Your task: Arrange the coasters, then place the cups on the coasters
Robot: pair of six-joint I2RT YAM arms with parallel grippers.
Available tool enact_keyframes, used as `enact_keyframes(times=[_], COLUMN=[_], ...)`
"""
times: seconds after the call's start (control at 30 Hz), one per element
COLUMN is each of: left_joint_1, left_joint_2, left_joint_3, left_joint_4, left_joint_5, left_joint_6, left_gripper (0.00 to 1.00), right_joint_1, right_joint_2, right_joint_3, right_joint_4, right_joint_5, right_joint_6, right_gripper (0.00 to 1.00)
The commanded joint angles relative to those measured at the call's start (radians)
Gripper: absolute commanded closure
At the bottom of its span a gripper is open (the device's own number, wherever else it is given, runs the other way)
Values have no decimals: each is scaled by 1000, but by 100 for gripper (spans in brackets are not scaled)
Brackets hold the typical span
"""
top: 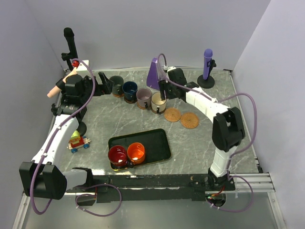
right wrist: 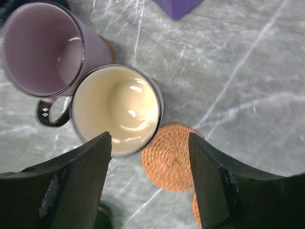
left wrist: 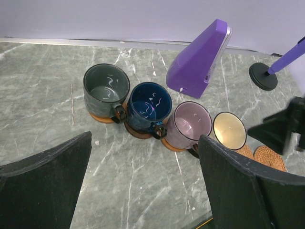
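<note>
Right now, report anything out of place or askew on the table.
Nothing is spilled or broken. Only oddity: the glossy red cup and orange cup sit on the black rectangular tray, while two woven round coasters lie bare.

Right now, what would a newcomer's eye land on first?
Far side: a diagonal row of dark green cup, navy cup, lilac cup and cream cup, with the right gripper at the cream one, jaws spread. Near centre, red cup and orange cup sit together on a black tray; two bare coasters lie right of the row.
</note>
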State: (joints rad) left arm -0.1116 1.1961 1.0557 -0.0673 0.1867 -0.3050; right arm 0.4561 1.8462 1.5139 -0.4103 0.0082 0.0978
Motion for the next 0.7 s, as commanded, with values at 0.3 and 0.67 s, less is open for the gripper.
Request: enact_keyframes(times=[0.3,0.67], left_joint_1=[4,4], left_joint_2=[-6,-9], left_joint_3=[20,23], left_joint_4=[47,46], left_joint_5=[8,8], left_joint_6=[-8,-8], left_gripper=[3,3], right_joint_1=[217,256], right_joint_2=[-90,19], right_joint_3=[-106,-58], right_joint_4=[30,-39], right_joint_5=[346,452], right_joint_6=[132,194], right_gripper=[25,27])
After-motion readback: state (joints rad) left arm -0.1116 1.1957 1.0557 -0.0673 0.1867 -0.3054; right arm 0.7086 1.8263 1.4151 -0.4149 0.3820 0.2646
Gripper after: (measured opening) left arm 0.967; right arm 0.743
